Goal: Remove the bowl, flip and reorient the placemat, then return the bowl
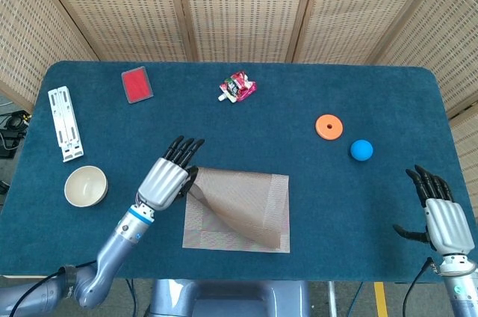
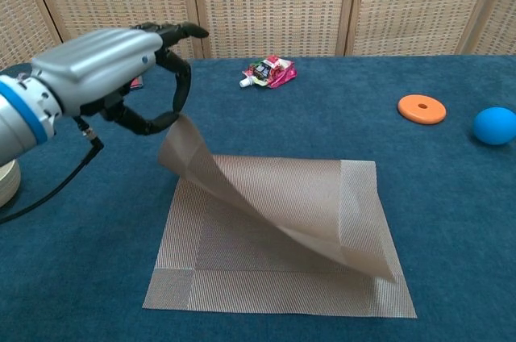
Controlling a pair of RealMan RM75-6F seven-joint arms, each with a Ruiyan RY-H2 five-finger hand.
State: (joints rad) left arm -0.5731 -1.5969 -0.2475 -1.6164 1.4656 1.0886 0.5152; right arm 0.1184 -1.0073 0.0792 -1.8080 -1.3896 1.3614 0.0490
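The woven beige placemat point(image 1: 246, 216) point(image 2: 266, 277) lies near the table's front middle, folded in two layers. My left hand point(image 1: 168, 179) point(image 2: 105, 64) pinches the upper layer's near-left corner between thumb and fingers and holds it well above the table, so that layer peels up in a slanted sheet. The cream bowl point(image 1: 86, 186) point(image 2: 6, 183) sits on the cloth to the left of the mat, cut off by the chest view's edge. At the front right edge my right hand point(image 1: 444, 220) is off the mat with fingers spread and nothing in it, seen only in the head view.
At the back stand a red pad point(image 1: 137, 84) and a pink snack packet point(image 1: 237, 87) point(image 2: 270, 71). An orange disc point(image 1: 328, 126) point(image 2: 422, 108) and a blue ball point(image 1: 361, 149) point(image 2: 493, 125) lie to the right. A white rack point(image 1: 64, 122) lies at the far left.
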